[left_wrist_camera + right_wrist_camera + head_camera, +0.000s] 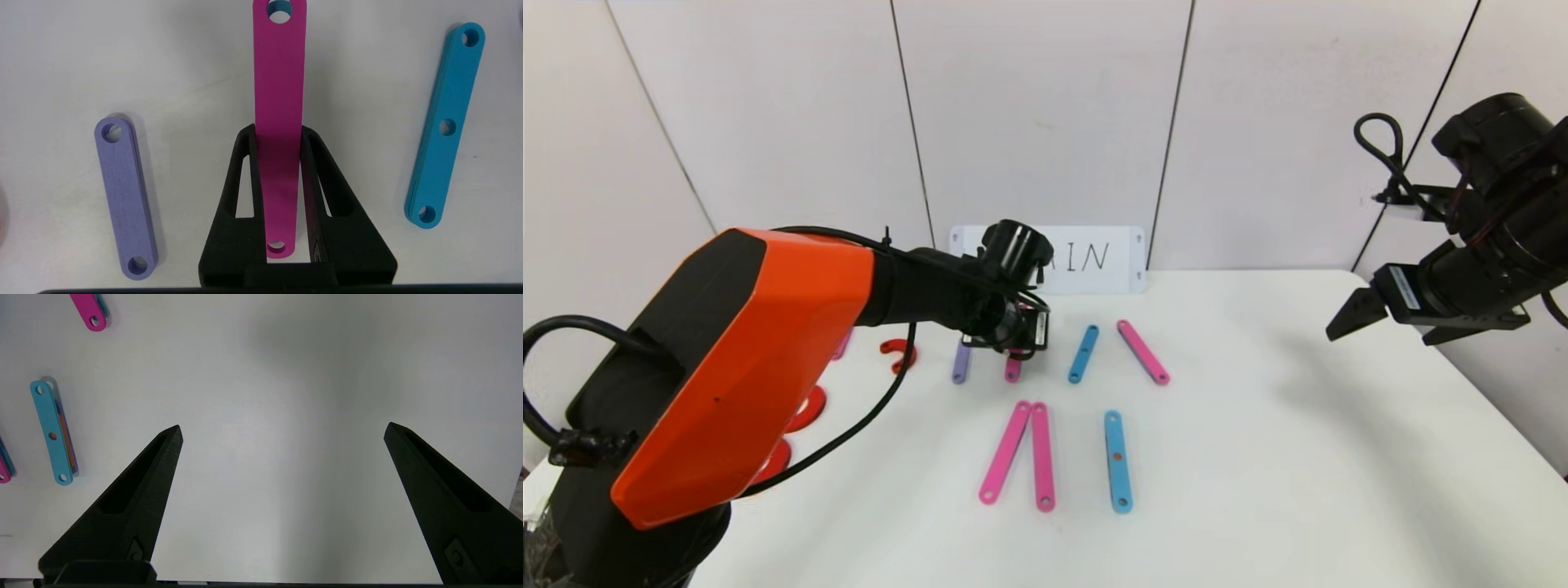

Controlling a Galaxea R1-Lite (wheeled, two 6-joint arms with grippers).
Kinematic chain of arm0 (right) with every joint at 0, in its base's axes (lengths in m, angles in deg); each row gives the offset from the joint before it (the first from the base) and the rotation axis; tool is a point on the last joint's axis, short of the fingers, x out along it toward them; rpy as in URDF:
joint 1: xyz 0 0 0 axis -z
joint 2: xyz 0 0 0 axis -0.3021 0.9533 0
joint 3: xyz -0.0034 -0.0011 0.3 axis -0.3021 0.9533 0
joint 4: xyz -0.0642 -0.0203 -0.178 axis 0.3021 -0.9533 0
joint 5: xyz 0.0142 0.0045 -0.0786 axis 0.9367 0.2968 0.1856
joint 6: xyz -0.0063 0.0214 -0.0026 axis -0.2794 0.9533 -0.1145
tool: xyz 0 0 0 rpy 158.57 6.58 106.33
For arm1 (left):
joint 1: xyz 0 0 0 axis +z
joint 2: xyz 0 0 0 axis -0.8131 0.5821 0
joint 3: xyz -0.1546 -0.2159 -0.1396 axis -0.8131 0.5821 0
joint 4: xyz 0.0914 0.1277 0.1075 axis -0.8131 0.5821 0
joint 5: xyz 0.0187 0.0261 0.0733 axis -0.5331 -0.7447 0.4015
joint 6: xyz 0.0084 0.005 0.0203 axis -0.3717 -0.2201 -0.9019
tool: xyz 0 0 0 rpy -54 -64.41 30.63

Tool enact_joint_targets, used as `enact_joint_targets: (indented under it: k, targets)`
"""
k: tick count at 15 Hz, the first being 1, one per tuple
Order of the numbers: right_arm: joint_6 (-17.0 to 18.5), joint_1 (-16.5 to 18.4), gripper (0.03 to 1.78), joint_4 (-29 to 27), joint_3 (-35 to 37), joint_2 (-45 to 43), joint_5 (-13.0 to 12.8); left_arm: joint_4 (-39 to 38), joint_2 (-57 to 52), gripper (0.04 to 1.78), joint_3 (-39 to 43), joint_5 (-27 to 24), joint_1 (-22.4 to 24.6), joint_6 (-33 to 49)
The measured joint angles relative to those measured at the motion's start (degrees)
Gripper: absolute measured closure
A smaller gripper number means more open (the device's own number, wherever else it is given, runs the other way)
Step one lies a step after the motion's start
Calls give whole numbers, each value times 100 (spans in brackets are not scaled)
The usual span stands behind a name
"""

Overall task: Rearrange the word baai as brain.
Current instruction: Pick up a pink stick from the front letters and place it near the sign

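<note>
The letters lie as loose flat strips on the white table (1258,457). My left gripper (1014,343) is at the back row, shut on a pink strip (279,73) that runs lengthwise between its fingers (245,163); one end (1013,370) pokes out below it. Beside it lie a purple strip (126,200) and a blue strip (445,126). A slanted pink strip (1143,352) lies farther right. Nearer me are two pink strips (1023,453) meeting at the top and a blue strip (1117,461). Red curves (898,353) sit at the left, partly hidden by my arm. My right gripper (1401,327) hangs open above the table's right side.
A white card (1098,257) with handwritten black letters leans on the back wall, half hidden by my left wrist. The right wrist view shows bare table under the right gripper (282,430), with the near blue strip (51,433) off to one side.
</note>
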Motion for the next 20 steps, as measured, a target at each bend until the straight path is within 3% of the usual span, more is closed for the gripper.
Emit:
enact_joint_targets:
  k: [16, 20]
  targets:
    - [-10, 27, 9, 2, 13, -74, 2, -165, 300, 152, -33, 60, -339, 79]
    - [-11, -6, 9, -2, 29, -80, 2, -291, 341, 131, -79, 84, -339, 90]
